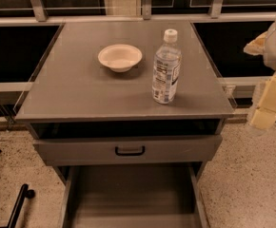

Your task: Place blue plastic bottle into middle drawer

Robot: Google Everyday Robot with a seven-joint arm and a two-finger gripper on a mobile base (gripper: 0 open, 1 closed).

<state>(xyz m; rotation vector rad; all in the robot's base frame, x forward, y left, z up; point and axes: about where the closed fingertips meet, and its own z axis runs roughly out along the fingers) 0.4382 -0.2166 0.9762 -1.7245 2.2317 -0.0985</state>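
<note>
The blue plastic bottle [166, 70], clear with a white cap and a white-and-bluish label, stands upright on the grey cabinet top [76, 91], right of centre near the front edge. The middle drawer [133, 194] is pulled out at the bottom of the view, with a bare flat grey floor and thin side walls. My gripper [265, 109] hangs at the far right edge, off the cabinet's right side, level with its front edge. It is well apart from the bottle and holds nothing.
A shallow white bowl [120, 57] sits on the cabinet top, left of and behind the bottle. The upper drawer [71, 151], with a black handle [130, 151], is slightly open above the middle drawer. Speckled floor lies on both sides. A black object [19, 204] lies at the lower left.
</note>
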